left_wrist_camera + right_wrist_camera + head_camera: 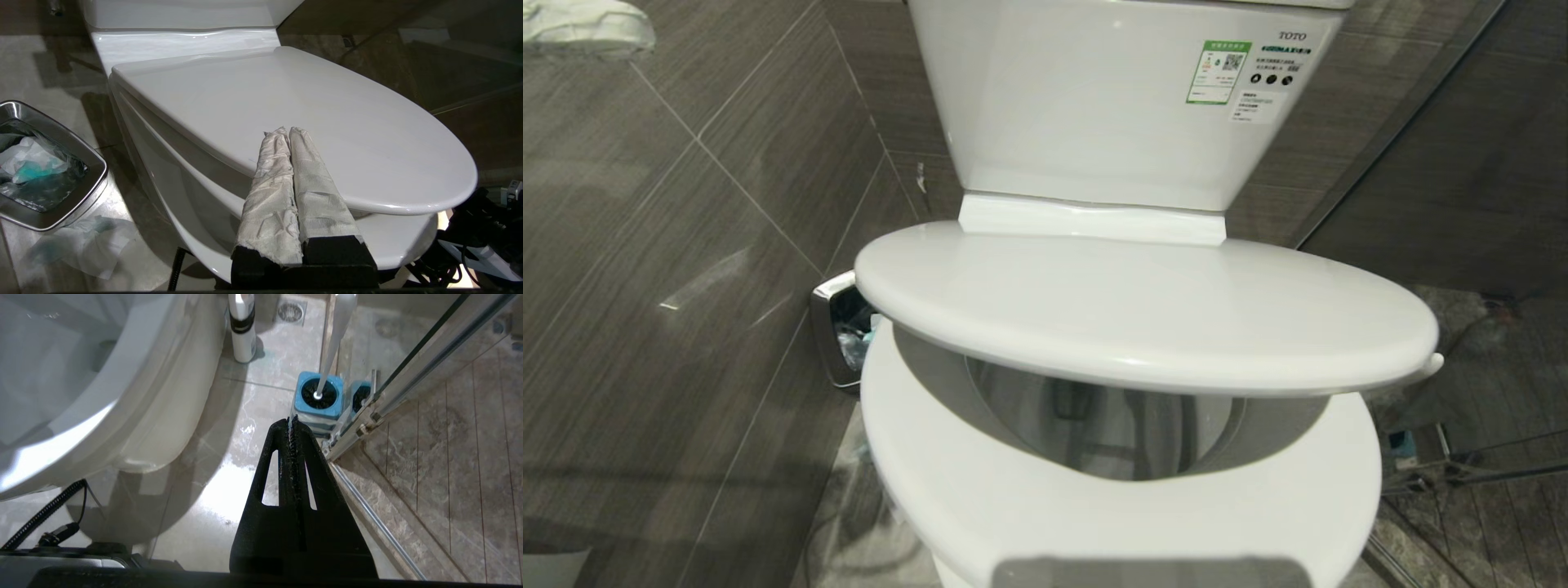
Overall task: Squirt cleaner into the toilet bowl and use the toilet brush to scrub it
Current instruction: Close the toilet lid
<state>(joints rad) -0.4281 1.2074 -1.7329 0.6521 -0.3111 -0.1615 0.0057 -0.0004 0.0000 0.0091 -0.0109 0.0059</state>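
The toilet bowl (980,490) stands against the tiled wall with its seat partway raised and its lid (1143,310) hanging partway open above the seat, so only a slice of the inside shows. The left end effector (284,132), its fingers wrapped in white tissue and pressed together on nothing, is held up in the air to the left, clear of the lid. Beside the bowl on the robot's left sits a steel bin (61,212) holding blue-stained tissues, with more tissue on the floor. The right end effector (291,421) hangs low over the floor, jaws closed and empty, just short of the toilet brush (333,343) upright in its blue-topped holder (318,401) by the glass door. A white bottle (242,328) stands near the bowl's base.
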